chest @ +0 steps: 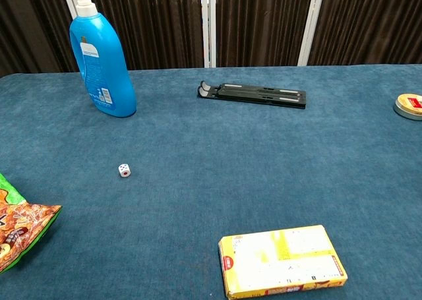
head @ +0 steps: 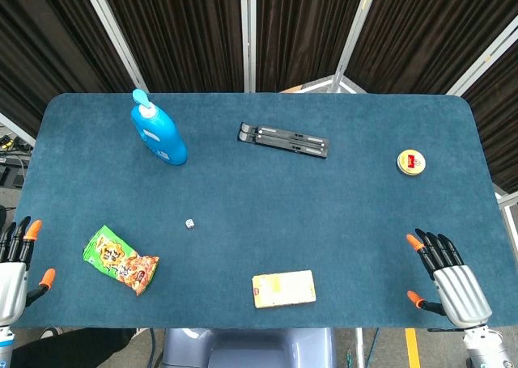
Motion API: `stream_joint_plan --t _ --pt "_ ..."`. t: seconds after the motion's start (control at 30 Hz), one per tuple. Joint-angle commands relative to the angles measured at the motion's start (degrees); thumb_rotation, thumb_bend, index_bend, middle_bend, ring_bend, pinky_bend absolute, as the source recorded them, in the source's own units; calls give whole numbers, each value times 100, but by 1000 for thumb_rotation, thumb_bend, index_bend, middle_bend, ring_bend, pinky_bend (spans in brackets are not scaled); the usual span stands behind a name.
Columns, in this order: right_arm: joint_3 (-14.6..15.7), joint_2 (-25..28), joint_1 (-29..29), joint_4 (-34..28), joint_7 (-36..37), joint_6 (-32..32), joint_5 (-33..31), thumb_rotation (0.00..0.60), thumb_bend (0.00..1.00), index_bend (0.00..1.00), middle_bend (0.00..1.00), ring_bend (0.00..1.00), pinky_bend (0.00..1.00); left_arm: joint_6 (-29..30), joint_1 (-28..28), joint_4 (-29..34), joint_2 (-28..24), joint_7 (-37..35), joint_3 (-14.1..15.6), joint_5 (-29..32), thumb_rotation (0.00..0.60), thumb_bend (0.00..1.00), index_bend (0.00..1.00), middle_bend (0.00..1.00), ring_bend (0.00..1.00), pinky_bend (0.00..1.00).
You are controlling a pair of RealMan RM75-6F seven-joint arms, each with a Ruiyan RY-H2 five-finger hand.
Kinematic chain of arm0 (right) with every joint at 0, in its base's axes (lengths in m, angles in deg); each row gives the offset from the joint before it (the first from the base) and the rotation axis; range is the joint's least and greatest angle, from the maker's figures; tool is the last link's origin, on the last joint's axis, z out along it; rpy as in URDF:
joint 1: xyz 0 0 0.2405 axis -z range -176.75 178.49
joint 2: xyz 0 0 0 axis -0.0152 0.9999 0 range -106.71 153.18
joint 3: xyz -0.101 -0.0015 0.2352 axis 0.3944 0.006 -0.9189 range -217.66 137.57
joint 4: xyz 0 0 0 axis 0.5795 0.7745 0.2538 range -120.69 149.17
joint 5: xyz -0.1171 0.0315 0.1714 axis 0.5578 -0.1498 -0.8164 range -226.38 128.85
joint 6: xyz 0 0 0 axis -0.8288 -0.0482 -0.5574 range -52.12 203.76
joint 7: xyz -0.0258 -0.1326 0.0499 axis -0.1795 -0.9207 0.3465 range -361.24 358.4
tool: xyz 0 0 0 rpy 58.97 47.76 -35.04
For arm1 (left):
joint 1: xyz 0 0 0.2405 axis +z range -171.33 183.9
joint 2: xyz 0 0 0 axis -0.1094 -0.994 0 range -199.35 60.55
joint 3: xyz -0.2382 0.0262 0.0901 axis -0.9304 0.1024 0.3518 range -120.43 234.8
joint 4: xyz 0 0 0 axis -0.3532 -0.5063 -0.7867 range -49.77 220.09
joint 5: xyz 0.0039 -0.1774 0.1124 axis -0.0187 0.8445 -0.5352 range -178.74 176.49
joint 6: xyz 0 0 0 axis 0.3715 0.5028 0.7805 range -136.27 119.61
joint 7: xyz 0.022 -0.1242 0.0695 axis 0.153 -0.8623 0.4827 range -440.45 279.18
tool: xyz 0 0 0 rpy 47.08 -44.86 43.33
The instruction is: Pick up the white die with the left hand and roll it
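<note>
The white die [head: 189,223] is a tiny cube with coloured pips, lying on the blue table left of centre; the chest view shows the die [chest: 124,171] alone on the cloth. My left hand [head: 14,264] hovers at the table's near-left edge, fingers spread, holding nothing, well to the left of the die. At the near-right edge my right hand [head: 447,274] is likewise spread and empty. Neither hand appears in the chest view.
A blue pump bottle [head: 159,130] stands at the back left. A green snack bag [head: 120,259] lies between my left hand and the die. A yellow box [head: 283,289] sits near the front centre, a black folded stand [head: 283,140] at the back, a round tin [head: 411,162] far right.
</note>
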Motion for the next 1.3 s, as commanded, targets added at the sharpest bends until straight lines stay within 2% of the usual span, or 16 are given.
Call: stream_joint_plan --t 0.03,0.37,0.57,0.7,0.9,1.03,1.13,1.2,1.3 --pt "1 0 2 -2 -3 -6 7 600 80 0 0 0 0 -6 -2 -8 8 6 1 1 600 304 0 0 0 0" --pt "1 13 10 -25 4 -13 9 600 80 0 0 0 0 -142 -94 -56 27 -2 -28 16 600 304 0 0 0 0" --pt "-22 22 2 -41 23 -11 -14 600 80 0 0 0 0 -457 -376 -251 -101 -309 6 -262 600 304 3 0 0 0" --pt "-24 35 6 -49 52 -17 -21 600 80 0 0 0 0 -740 -733 -463 -148 -273 -81 -536 600 315 76 0 0 0" --pt "-58 45 4 -29 64 -58 -23 600 80 0 0 0 0 -1377 -1538 -910 -159 -169 -291 -1007 600 329 231 0 0 0" --pt "-72 43 20 -15 88 -117 -11 600 80 0 0 0 0 -2233 -2202 -1012 -86 -328 -388 -1007 600 335 301 0 0 0" --pt "-95 62 21 -15 132 -132 -40 600 80 0 0 0 0 -2678 -2570 -1134 41 -270 -463 -955 600 340 330 0 0 0" --pt "-134 56 10 20 193 -103 -121 600 80 0 0 0 0 -3263 -2999 -1388 329 -134 -507 -908 600 341 346 0 0 0" --pt "-153 59 -2 28 216 -84 -151 600 80 0 0 0 0 -3577 -3250 -1671 627 -27 -539 -771 600 341 344 0 0 0"
